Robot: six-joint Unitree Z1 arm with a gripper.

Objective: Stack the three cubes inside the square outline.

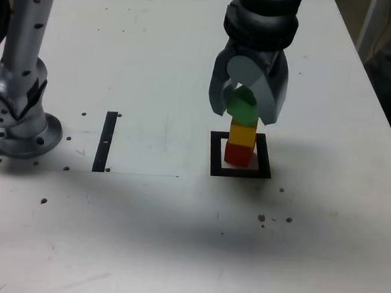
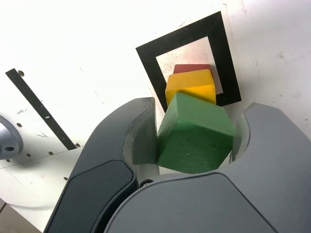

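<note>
A red cube (image 1: 238, 154) stands inside the black square outline (image 1: 216, 154), and a yellow cube (image 1: 243, 134) sits on top of it. My gripper (image 1: 246, 115) hangs straight above this stack, shut on the green cube (image 1: 242, 108). The green cube's underside is level with the yellow cube's top; whether they touch I cannot tell. In the wrist view the green cube (image 2: 194, 133) sits slightly twisted between both jaws of the gripper (image 2: 199, 109). Beyond it lie the yellow cube (image 2: 190, 86), a sliver of the red cube (image 2: 192, 68) and the outline (image 2: 223, 58).
The arm's grey base (image 1: 22, 128) stands at the exterior view's left. A thin black strip (image 1: 106, 141) lies between the base and the outline. Small dark specks dot the white table (image 1: 155, 50). The table's right edge runs well away from the outline's side.
</note>
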